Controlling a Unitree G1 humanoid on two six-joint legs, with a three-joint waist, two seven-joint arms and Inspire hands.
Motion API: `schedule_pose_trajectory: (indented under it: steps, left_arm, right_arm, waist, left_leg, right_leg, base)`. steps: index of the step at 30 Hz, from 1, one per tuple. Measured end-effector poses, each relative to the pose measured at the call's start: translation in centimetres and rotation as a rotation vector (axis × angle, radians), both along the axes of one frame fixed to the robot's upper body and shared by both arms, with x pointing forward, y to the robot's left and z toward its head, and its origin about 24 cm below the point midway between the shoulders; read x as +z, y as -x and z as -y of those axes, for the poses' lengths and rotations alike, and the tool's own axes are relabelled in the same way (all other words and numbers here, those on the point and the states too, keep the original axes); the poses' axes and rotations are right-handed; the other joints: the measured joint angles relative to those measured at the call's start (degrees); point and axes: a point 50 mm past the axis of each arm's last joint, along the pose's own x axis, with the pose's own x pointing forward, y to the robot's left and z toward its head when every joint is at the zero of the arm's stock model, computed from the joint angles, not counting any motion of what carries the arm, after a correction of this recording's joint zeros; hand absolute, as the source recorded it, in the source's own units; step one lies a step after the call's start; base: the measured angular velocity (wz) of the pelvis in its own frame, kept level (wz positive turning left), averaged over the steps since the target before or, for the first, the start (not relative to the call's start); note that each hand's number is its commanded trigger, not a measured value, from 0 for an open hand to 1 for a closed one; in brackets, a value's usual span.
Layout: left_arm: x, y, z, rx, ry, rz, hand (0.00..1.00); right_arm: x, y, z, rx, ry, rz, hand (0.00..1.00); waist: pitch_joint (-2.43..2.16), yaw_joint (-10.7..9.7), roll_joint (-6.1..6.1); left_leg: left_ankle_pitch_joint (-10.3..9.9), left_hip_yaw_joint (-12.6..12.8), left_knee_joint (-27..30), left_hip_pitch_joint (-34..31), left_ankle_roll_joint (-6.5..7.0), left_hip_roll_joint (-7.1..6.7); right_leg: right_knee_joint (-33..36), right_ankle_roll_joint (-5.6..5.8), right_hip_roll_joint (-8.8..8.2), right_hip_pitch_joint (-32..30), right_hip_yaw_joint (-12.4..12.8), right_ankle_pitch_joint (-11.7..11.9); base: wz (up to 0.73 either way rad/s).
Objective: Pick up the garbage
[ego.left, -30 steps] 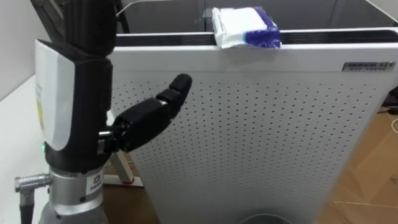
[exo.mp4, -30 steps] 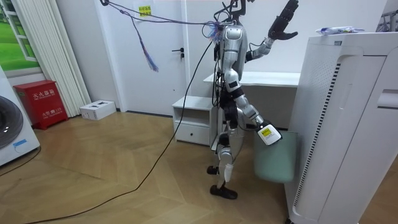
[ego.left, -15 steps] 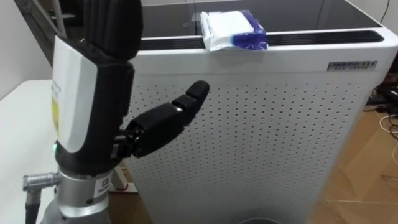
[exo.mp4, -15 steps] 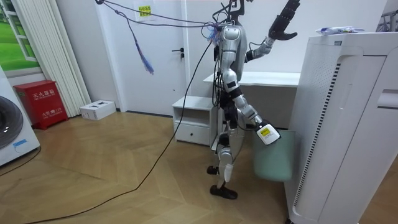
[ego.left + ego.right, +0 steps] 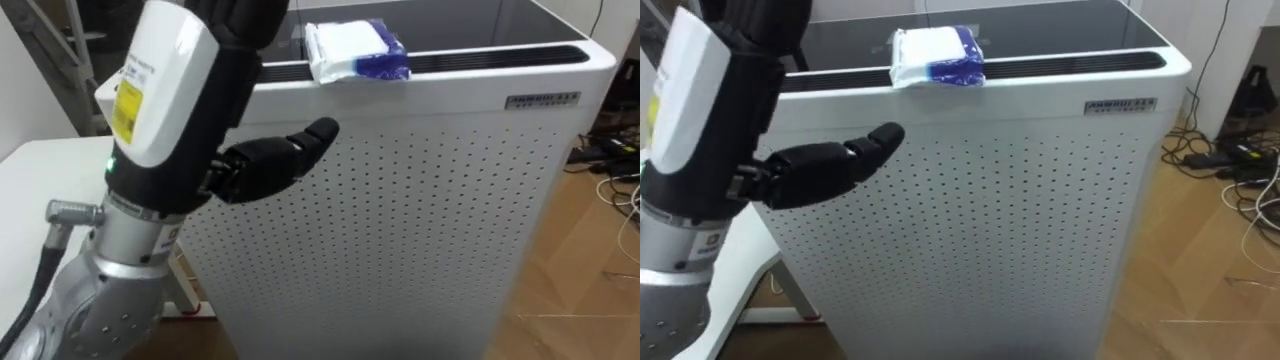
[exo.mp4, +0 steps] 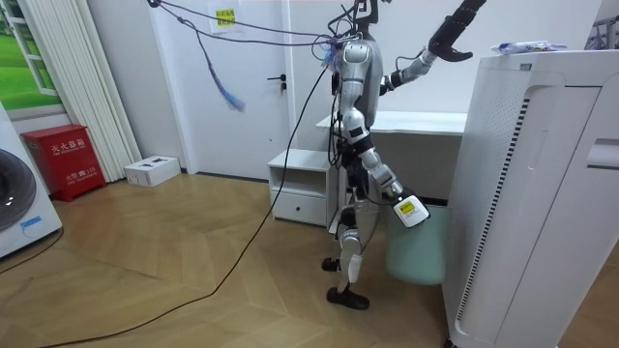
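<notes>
Left hand [image 5: 200,110] is raised at the front left corner of the tall white perforated cabinet [image 5: 430,210]. Its thumb [image 5: 285,160] sticks out straight across the front panel, just below the top edge, and it holds nothing. In the room view the fingers point steeply up and to the right, above the cabinet's top. The garbage, a white and blue packet [image 5: 355,52], lies on that top at the front edge, across the slotted strip and near the middle. It is just beside the hand but not touching it. To the packet's right the front edge is bare, and behind it lies a dark glossy panel. Right hand [image 6: 411,208] hangs low by a pale green bin [image 6: 416,256], between the robot and the cabinet.
</notes>
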Motion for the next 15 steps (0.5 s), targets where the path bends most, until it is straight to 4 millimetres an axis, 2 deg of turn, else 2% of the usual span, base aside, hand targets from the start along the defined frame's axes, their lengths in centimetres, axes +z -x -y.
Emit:
schedule_pose_trajectory:
  steps: [4,9,12,13,15]
  left_arm:
    - [0.3,-1.4,-0.1,0.027,-0.028,-0.045,0.0]
    - [2.1,-2.5,0.1,0.049,-0.072,-0.02,0.0]
    - [2.5,-3.2,0.2,0.068,-0.086,-0.039,0.0]
    - [2.3,-3.4,0.3,0.072,-0.095,-0.059,0.0]
    - [1.8,-3.7,0.5,0.077,-0.115,-0.097,0.0]
  right_arm:
    - [0.3,-0.3,0.3,0.008,0.004,0.003,1.0]
    - [0.4,-0.4,0.5,0.007,0.011,0.007,1.0]
    - [0.5,-0.6,0.6,0.006,0.013,0.005,1.0]
    - [0.5,-0.7,0.6,0.003,0.014,0.002,1.0]
    - [0.6,-0.7,0.6,0.004,0.015,0.004,1.0]
  waist:
    - [-0.04,0.06,0.09]
    - [-0.08,0.05,0.71]
    - [-0.2,-0.02,1.52]
    - [-0.34,-0.11,1.93]
    - [-0.35,-0.19,2.56]
  left_leg:
    - [0.0,0.12,0.03,-0.01,0.0,0.07]
    - [0.0,1.21,0.04,0.08,0.0,0.09]
    - [0.0,1.35,0.03,0.1,0.0,0.07]
    - [0.0,1.37,0.03,0.11,0.0,0.07]
    - [0.0,1.37,0.04,0.09,0.0,0.07]
  right_leg:
    - [-0.08,0.0,0.05,-0.01,0.09,0.0]
    - [-0.12,0.09,0.05,-0.01,0.46,0.06]
    - [-0.14,0.16,-0.01,-0.04,0.49,0.11]
    - [-0.13,0.16,-0.03,-0.04,0.47,0.11]
    - [-0.12,0.16,-0.05,-0.04,0.4,0.11]
  base:
    - [0.0]
    - [-0.02]
    - [0.0]
    - [0.0]
    - [0.0]
